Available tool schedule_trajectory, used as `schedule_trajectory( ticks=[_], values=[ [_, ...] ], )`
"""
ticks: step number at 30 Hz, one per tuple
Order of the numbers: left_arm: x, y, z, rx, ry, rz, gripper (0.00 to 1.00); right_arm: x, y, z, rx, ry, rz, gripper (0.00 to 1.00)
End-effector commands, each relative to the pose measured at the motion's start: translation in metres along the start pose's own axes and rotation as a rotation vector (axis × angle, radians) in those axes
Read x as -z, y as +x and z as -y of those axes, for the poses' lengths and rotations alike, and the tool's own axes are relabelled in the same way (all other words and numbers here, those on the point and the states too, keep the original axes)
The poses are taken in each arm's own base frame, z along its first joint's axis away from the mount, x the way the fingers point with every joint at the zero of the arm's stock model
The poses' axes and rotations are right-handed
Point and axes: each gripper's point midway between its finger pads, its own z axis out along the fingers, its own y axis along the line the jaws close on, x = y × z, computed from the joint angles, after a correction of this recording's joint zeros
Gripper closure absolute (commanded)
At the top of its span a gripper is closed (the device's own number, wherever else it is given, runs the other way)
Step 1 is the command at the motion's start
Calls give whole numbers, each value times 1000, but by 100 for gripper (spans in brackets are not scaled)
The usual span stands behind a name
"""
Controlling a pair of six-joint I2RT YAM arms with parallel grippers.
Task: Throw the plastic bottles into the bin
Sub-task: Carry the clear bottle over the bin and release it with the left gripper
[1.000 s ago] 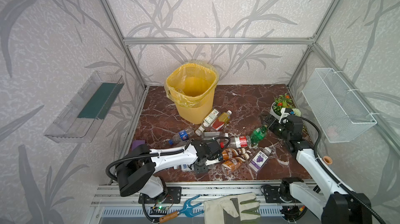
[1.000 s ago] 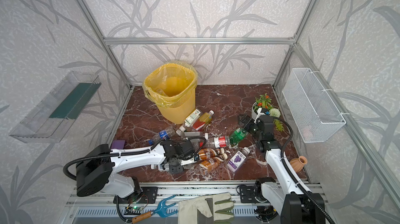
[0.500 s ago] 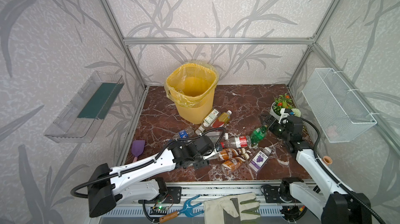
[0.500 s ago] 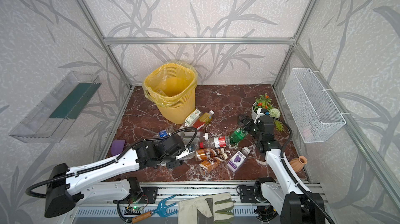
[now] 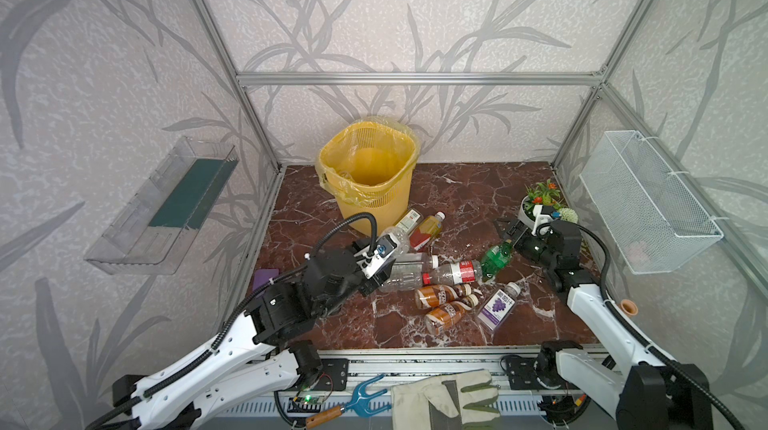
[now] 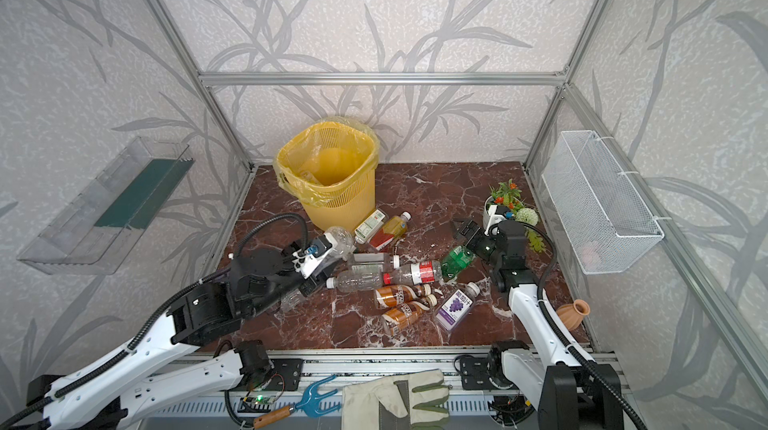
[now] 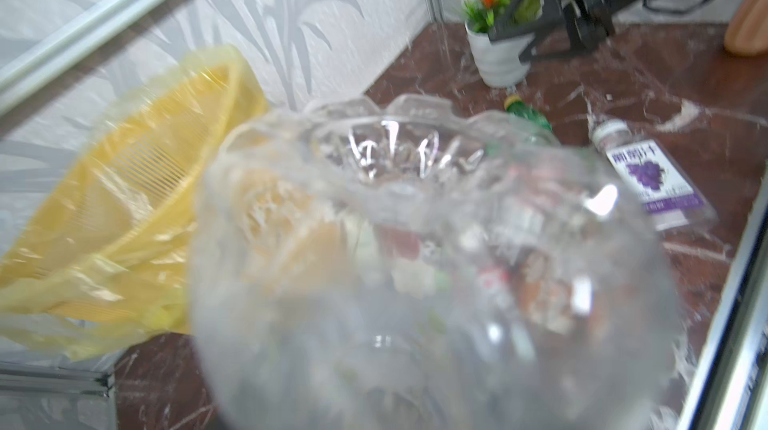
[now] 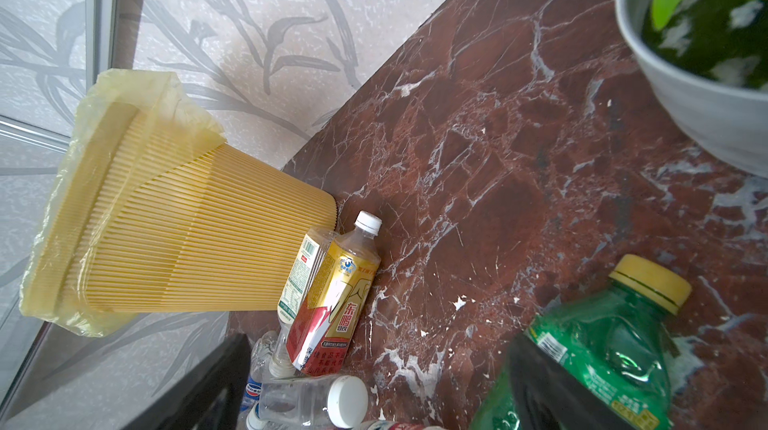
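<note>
the left gripper (image 5: 379, 253) pinches a clear bottle (image 5: 397, 235) and holds it up just in front of the bin (image 5: 374, 207), near its foot; in the left wrist view the bottle's bottom end faces away from the camera, with the bin beside it. the right gripper (image 5: 512, 236) sits well to the right of the bin with its jaws spread wide, one finger over a green bottle (image 5: 494, 259), though i cannot tell whether it touches. the other plastic bottles (image 5: 455, 273) lie strewn in front of the bin, two against its foot.
</note>
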Motion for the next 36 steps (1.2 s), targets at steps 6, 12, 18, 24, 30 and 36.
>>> schedule_trajectory(
  ticks=[6,12,18,24,30,36],
  values=[
    [38,-112,-73,-43,-297,366,40,0,-6,-17,27,-67,6,5],
    [39,-160,-113,-67,-421,485,41,1,-5,-19,29,-76,5,5],
    [1,-161,-180,78,-512,487,39,4,-6,-23,35,-82,13,5],
    [-73,-115,-252,428,-475,202,24,10,-8,-26,52,-81,17,5],
    [-82,-100,-260,569,-479,38,1,19,-11,-29,91,-53,24,5],
    [-15,-142,-251,529,-486,308,1,24,-9,-19,87,14,22,4]
  ],
)
